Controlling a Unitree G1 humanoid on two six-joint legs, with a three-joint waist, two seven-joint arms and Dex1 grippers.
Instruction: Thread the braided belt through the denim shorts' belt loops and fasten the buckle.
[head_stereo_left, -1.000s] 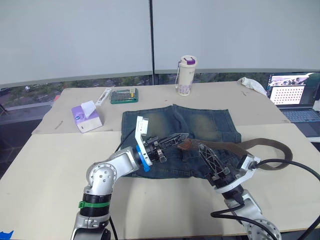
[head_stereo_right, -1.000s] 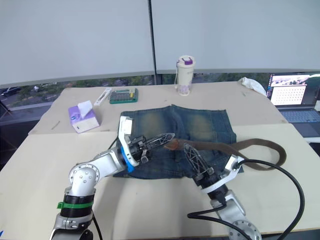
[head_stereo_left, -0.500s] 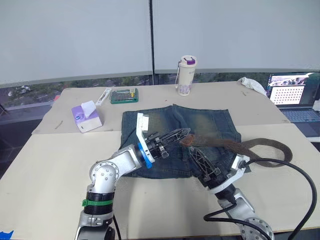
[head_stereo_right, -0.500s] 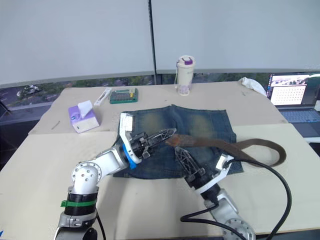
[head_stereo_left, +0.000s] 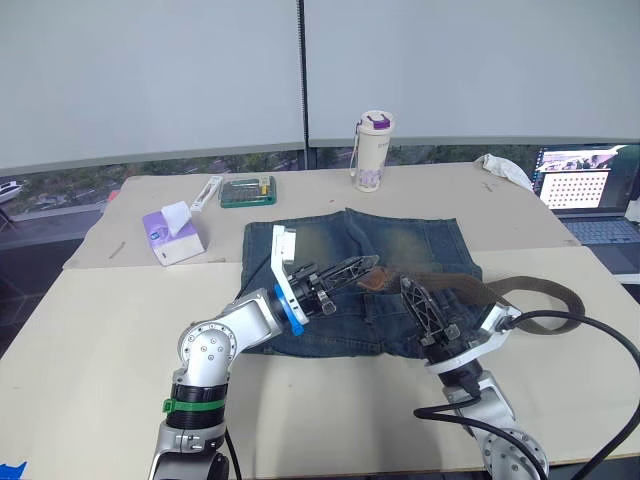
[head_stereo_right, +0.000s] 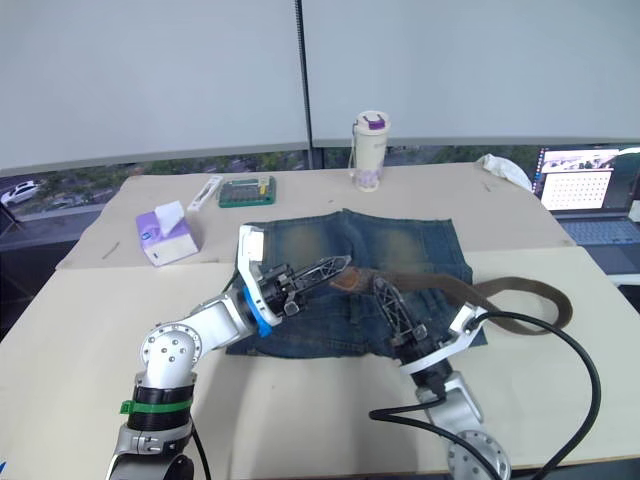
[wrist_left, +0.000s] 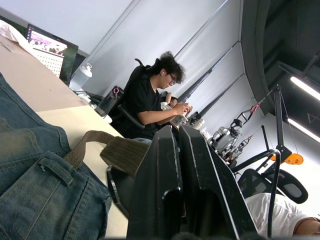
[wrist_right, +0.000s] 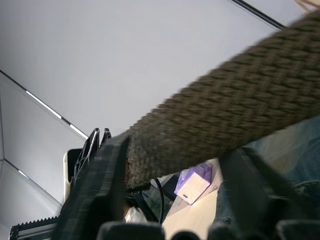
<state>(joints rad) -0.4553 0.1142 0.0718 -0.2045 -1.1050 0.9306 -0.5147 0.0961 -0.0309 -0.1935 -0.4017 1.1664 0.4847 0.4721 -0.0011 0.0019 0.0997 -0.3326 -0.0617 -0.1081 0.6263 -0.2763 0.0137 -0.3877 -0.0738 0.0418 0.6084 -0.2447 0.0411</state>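
Denim shorts (head_stereo_left: 400, 262) lay flat mid-table; braided belt (head_stereo_left: 520, 290) ran across their waistband and looped off toward the right; left gripper (head_stereo_left: 372, 267) was clamped on the belt's end; right gripper (head_stereo_left: 408, 289) straddled the strap, fingers apart.

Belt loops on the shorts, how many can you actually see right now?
1. A single belt loop shows on the denim shorts in the left wrist view, near the braided belt. Others are likely hidden by the grippers or too small to tell.
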